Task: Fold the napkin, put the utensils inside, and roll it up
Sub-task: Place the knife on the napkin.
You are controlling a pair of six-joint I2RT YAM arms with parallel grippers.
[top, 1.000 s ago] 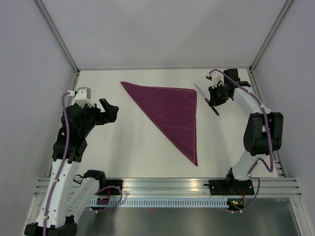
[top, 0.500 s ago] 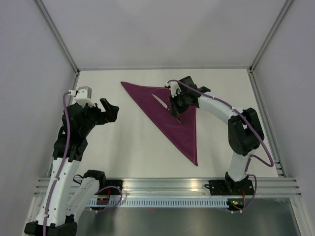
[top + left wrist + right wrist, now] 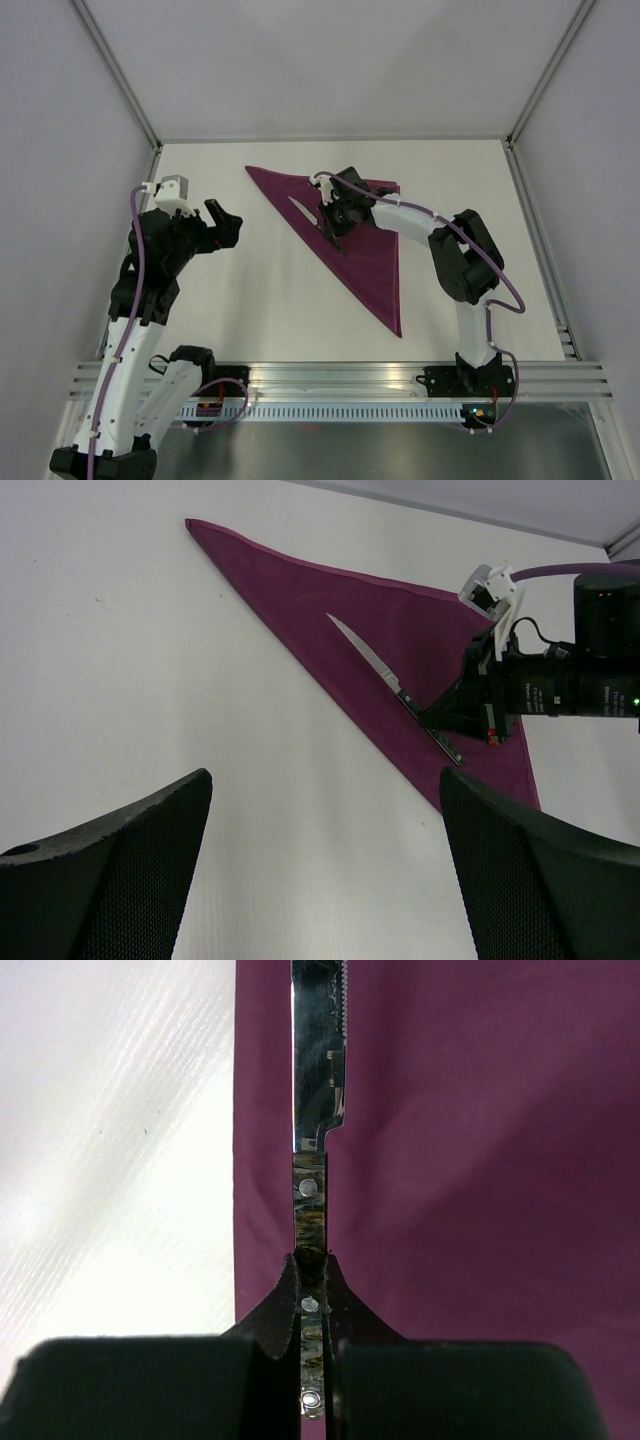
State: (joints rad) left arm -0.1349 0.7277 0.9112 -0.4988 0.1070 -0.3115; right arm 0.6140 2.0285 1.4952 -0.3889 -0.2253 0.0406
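Closest in the right wrist view, the right tool (image 3: 312, 1305) is clenched on the dark handle of the knife (image 3: 318, 1110). The handle goes straight away from the fingers, and the pale blade points to the top of the frame. Under it lies the napkin (image 3: 480, 1160), which fills the right part of that frame, while the bare table (image 3: 120, 1110) fills the left. The knife runs parallel to the napkin's folded edge and just inside it, over the cloth. Whether the blade already touches the cloth, I cannot tell.

In the top view the napkin is a triangle in the middle of the table, with its sharp tip toward the bottom of the frame and its wide side toward the top. The knife is over the long slanted edge, blade toward the upper left. The left tool (image 3: 225, 222) is released, holds nothing, and hovers well apart at the left of the frame. The right arm is therefore much the nearer one. I judge that the coming move needs only lowering and letting go, because the long axis already agrees with the edge.
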